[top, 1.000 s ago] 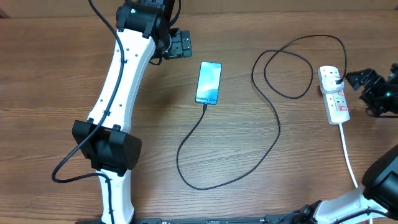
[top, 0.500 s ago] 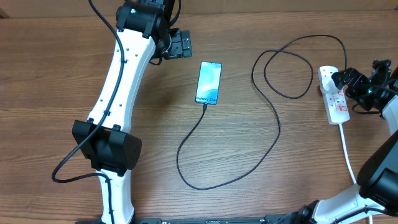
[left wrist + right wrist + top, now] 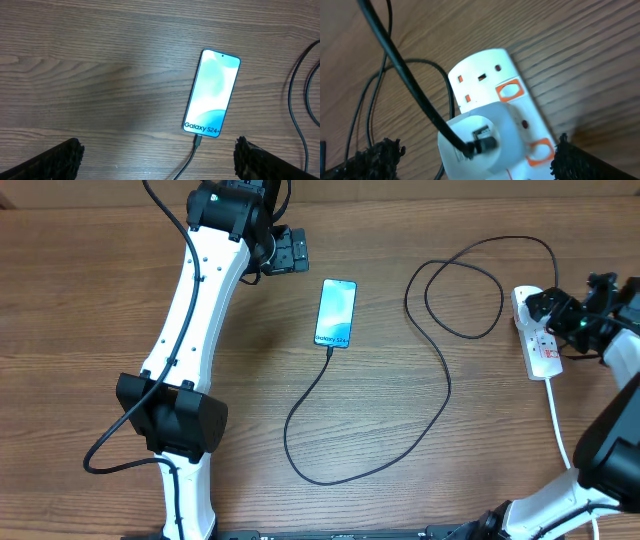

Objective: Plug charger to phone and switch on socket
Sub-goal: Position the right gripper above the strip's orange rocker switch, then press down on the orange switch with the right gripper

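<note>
The overhead camera looks straight down on the whole table [image 3: 80,280]. The left wrist camera faces down at the phone [image 3: 212,93] (far centre overhead) from some height; the right wrist camera sits close over the socket [image 3: 485,65], far right.

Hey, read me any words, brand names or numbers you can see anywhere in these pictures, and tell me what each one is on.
"Galaxy S24+": on the phone screen, near its lower end in the left wrist view.
Socket: only orange-red markings, no readable words.
Charger plug: one small mark, too blurred to read.
</note>
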Action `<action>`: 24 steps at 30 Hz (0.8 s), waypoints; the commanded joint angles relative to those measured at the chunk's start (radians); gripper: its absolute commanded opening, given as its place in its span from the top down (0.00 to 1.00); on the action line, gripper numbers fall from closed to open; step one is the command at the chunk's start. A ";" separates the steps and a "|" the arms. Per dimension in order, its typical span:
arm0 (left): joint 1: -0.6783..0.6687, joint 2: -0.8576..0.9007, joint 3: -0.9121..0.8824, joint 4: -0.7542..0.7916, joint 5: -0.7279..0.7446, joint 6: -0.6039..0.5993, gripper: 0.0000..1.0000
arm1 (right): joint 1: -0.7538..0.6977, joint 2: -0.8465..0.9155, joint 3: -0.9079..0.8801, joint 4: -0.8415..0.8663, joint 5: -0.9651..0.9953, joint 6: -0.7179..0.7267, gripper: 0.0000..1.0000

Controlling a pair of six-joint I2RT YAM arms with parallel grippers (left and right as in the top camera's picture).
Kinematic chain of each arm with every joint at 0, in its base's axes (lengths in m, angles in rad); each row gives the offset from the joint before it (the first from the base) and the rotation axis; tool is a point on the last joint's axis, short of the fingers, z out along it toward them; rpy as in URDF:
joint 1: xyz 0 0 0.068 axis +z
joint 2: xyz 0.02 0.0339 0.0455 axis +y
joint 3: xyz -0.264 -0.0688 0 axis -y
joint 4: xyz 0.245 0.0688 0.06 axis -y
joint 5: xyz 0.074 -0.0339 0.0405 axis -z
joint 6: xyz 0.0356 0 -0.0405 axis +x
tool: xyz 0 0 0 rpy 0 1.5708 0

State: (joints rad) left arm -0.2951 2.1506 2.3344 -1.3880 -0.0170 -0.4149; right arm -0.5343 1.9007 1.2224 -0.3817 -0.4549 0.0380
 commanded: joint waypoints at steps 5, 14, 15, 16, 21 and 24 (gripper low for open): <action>-0.008 0.009 -0.002 0.001 -0.013 0.011 0.00 | 0.024 0.071 -0.006 0.022 0.006 -0.001 0.00; -0.008 0.009 -0.002 0.001 -0.013 0.011 0.00 | 0.025 0.072 -0.006 0.006 -0.007 0.021 0.00; -0.008 0.009 -0.002 0.001 -0.013 0.011 0.00 | 0.025 0.072 -0.006 0.005 -0.016 0.021 0.00; -0.008 0.009 -0.002 0.001 -0.013 0.011 0.00 | 0.025 0.072 -0.006 0.002 -0.021 0.021 0.00; -0.008 0.009 -0.002 0.001 -0.013 0.011 0.00 | 0.025 0.072 -0.006 -0.018 -0.033 0.021 0.00; -0.008 0.009 -0.002 0.001 -0.013 0.011 0.00 | 0.025 0.072 -0.006 -0.024 -0.050 0.021 0.00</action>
State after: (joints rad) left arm -0.2951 2.1506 2.3344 -1.3880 -0.0170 -0.4149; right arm -0.5167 1.9518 1.2247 -0.3767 -0.4534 0.0376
